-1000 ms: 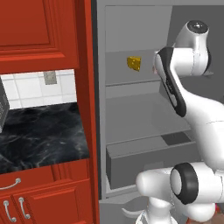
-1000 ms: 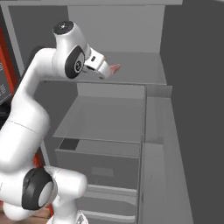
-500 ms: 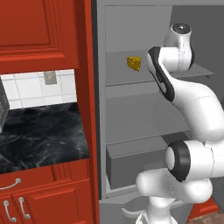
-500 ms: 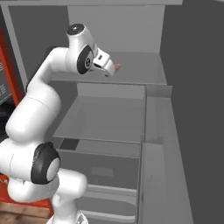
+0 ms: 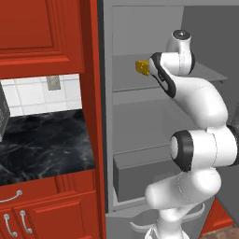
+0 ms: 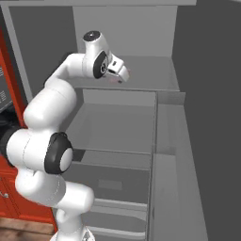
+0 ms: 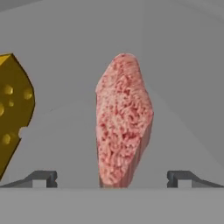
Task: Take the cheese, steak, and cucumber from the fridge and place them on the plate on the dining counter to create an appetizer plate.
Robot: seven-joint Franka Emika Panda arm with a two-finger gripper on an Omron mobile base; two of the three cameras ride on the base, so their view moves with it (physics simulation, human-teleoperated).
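Now the gripper (image 7: 112,179) stands wide apart before the steak (image 7: 124,120), cheese (image 7: 13,109) beside it, both unlabelled.

The steak (image 7: 124,120) and the cheese (image 7: 13,107) lie side by side on a shelf (image 5: 126,79) in the fridge (image 6: 164,141). In the hand view, the cheese is left of the steak.

arm: reaching into fridge (image 6: 164,122) | tool (image 6: 120,75): over upper shelf (image 6: 155,77) | steak (image 6: 126,72): pink sliver beside tool
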